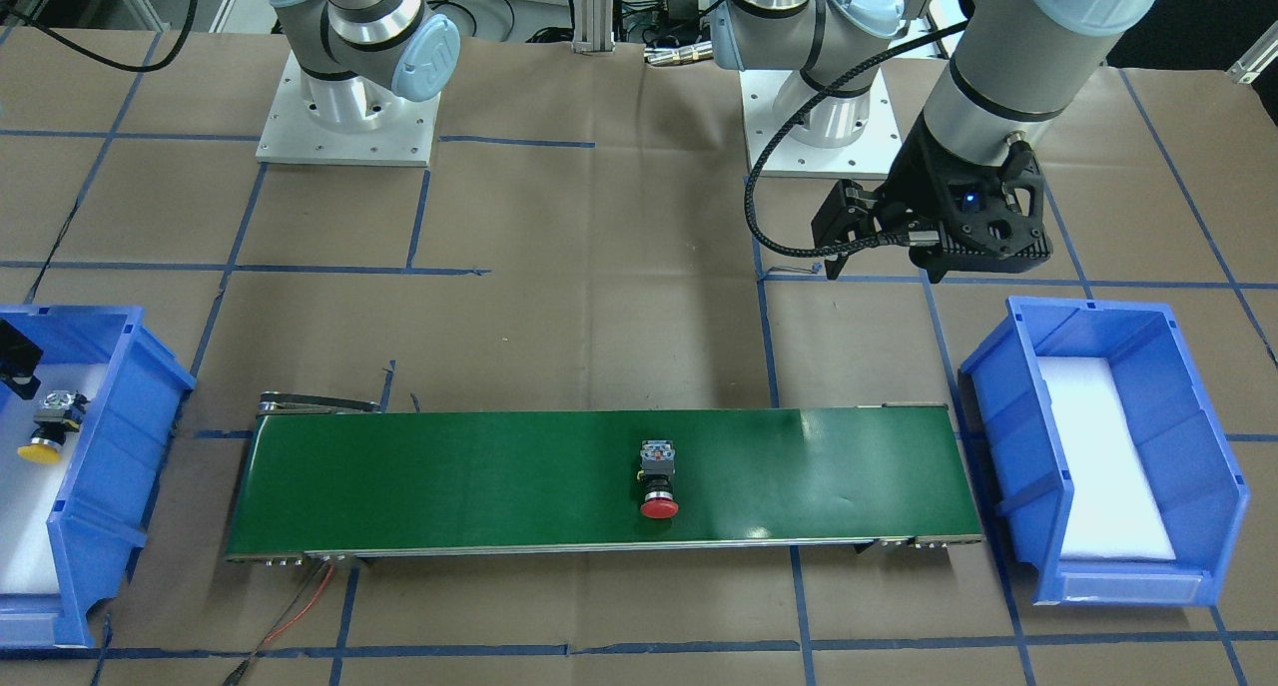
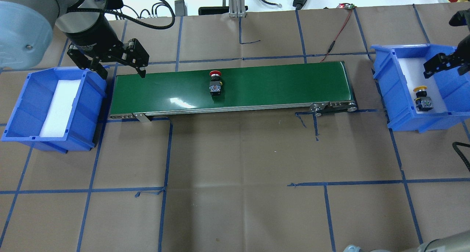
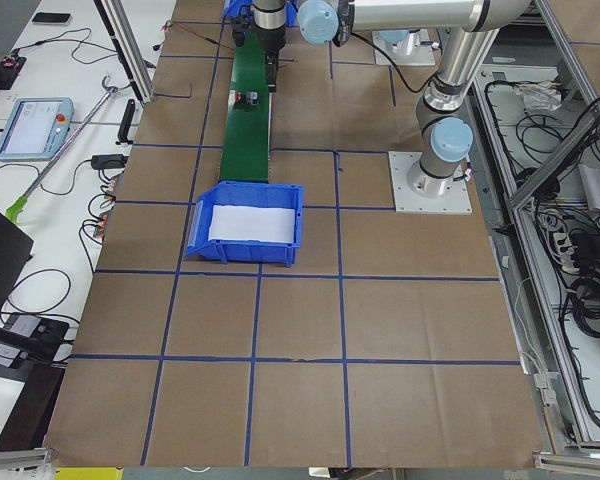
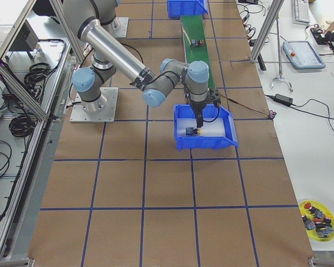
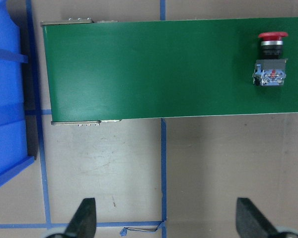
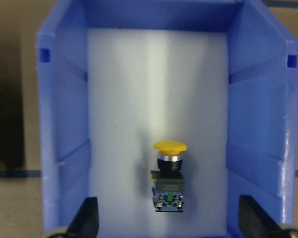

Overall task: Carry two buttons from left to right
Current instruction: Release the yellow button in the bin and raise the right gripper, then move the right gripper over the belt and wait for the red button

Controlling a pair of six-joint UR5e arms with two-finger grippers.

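Note:
The red button lies on its side mid-way along the green conveyor belt; it also shows in the front view and the left wrist view. The yellow button lies on the white foam in the right blue bin, as the right wrist view shows. My left gripper hangs open and empty over the belt's left end, between the belt and the left bin. My right gripper is open and empty above the yellow button, apart from it.
The left blue bin holds only white foam. The belt runs between the two bins on brown paper marked with blue tape lines. A red cable runs from the belt's far right end. Cables and gear lie along the table's far edge.

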